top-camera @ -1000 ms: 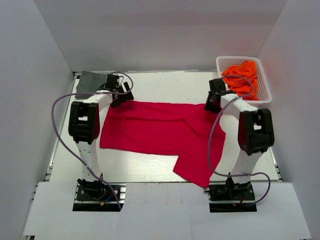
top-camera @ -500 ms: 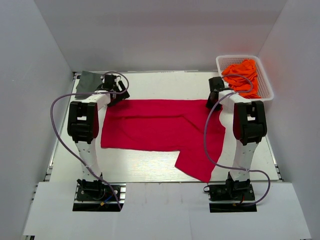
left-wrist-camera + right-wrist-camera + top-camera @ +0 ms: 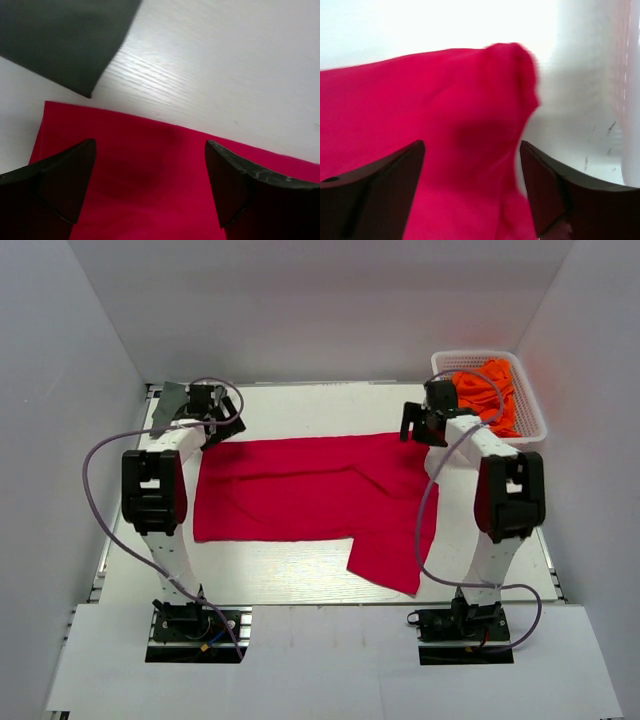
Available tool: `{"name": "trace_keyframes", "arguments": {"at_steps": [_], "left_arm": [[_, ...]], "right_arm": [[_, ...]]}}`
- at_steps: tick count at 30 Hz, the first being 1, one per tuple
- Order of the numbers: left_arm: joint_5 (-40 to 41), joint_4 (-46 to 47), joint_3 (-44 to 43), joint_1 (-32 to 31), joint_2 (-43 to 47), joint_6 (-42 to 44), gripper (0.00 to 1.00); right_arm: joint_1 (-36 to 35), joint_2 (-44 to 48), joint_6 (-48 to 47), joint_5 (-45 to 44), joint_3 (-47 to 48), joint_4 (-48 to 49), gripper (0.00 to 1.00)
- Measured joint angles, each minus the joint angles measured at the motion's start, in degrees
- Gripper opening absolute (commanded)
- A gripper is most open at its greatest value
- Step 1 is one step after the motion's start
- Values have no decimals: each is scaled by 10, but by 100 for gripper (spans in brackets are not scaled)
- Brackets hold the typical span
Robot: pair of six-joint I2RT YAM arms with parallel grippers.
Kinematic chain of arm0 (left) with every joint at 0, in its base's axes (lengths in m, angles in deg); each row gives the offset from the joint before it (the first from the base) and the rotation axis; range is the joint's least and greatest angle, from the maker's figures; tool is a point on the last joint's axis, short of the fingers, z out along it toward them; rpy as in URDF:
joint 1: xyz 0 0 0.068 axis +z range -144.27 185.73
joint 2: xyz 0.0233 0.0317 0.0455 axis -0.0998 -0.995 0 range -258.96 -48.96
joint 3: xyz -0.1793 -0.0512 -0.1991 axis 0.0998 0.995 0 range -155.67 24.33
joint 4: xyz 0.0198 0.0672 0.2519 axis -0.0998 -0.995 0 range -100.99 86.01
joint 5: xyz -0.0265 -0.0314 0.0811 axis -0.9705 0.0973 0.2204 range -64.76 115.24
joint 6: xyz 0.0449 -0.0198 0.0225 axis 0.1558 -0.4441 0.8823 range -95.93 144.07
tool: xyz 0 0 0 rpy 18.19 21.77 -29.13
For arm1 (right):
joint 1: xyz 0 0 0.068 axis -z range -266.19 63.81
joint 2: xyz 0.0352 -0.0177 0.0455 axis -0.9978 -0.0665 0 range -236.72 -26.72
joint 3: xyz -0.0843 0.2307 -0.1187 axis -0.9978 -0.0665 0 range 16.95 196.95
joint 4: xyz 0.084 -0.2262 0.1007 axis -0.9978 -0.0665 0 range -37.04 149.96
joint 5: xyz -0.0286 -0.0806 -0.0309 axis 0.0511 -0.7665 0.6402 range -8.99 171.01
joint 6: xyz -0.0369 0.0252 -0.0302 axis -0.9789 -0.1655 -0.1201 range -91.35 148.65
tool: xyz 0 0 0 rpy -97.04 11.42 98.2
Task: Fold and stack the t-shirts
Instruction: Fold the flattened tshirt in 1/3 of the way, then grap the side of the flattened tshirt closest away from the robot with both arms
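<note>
Crimson, likely limp, light: calls for pinching shirt at far corners. Hovers there with left gripper and right gripper, both spread, empty.

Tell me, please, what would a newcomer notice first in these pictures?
The crimson red t-shirt strikes first: it lies spread flat across the middle of the table. Next come the bright orange t-shirts heaped in the white basket at the far right corner. The left gripper and the right gripper, both open, hover over the red shirt's two far corners.
</note>
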Motion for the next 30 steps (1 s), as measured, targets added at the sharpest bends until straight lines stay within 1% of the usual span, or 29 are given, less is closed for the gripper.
{"name": "trace_keyframes", "arguments": {"at_steps": [1, 2, 6, 8, 10, 13, 15, 19, 22, 25, 27, 30], "left_arm": [[-9, -1, 0, -1, 12, 3, 99], [-16, -4, 0, -3, 29, 6, 99], [-23, -36, 0, -8, 120, 0, 99], [-4, -65, 12, -10, 183, -30, 99], [22, -99, 45, -6, 253, -72, 99], [59, -155, 131, -1, 355, -148, 99], [84, -188, 219, 2, 419, -189, 99], [113, -249, 381, 5, 499, -243, 99], [117, -273, 443, 13, 511, -272, 99], [127, -270, 450, 22, 487, -293, 99], [137, -256, 451, 28, 470, -313, 93], [150, -224, 471, 36, 461, -333, 86]], "right_arm": [[-1, 23, -4, 22, -7, 1, 89], [-4, 58, -9, 47, -18, 3, 90], [-23, 195, -11, 109, -62, 15, 90], [-39, 264, 0, 132, -104, 27, 90], [-57, 324, 14, 149, -162, 22, 90], [-86, 376, 40, 161, -249, -10, 90], [-100, 402, 58, 168, -307, -44, 90], [-113, 473, 90, 175, -401, -121, 90], [-118, 528, 108, 176, -440, -159, 90], [-122, 560, 124, 176, -462, -183, 90], [-123, 574, 133, 176, -475, -197, 90], [-125, 591, 146, 175, -495, -216, 90]]}}
